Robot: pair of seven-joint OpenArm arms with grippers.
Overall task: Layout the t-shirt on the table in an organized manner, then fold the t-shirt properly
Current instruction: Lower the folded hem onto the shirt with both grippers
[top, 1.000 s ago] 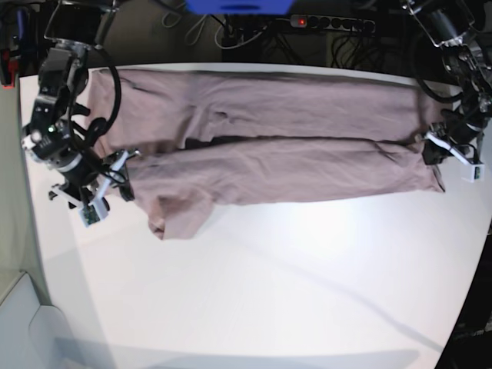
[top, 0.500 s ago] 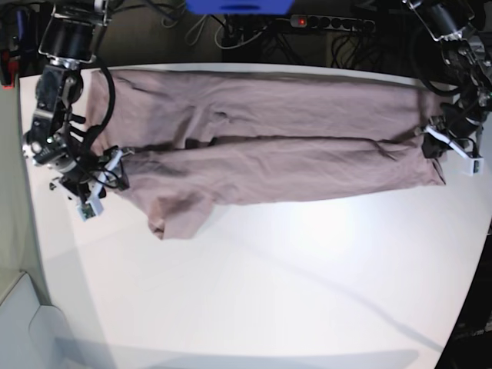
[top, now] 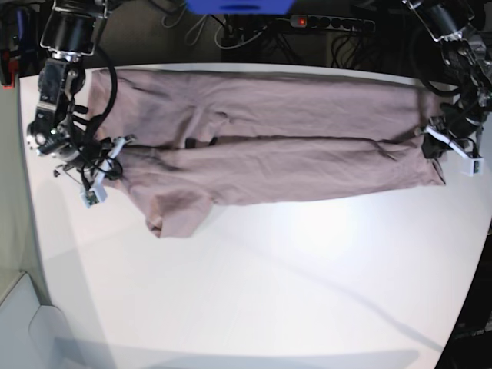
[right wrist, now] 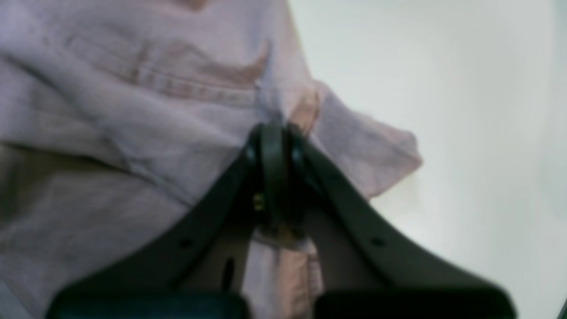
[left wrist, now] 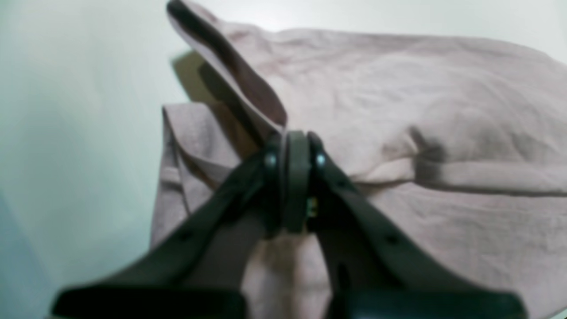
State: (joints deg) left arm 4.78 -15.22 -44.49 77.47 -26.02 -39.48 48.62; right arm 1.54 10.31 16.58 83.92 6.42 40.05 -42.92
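The mauve-brown t-shirt (top: pixel 292 138) lies stretched sideways across the far half of the white table (top: pixel 269 284), folded lengthwise, with one sleeve (top: pixel 177 215) sticking out toward the front. My right gripper (top: pixel 117 157) is at the shirt's left end. In the right wrist view its jaws (right wrist: pixel 274 133) are shut on a bunched hem of the t-shirt (right wrist: pixel 110 110). My left gripper (top: pixel 428 146) is at the right end. The left wrist view shows it (left wrist: pixel 294 141) shut on a raised fold of the t-shirt (left wrist: pixel 421 110).
A black power strip (top: pixel 330 23) with cables and a blue object (top: pixel 238 6) sit behind the table's far edge. Both arms hang close to the table's side edges. A pale grey surface (top: pixel 23 323) lies off the front left corner.
My right gripper has lowered at the shirt's left end and closed on the fabric. The left gripper keeps its hold at the right end.
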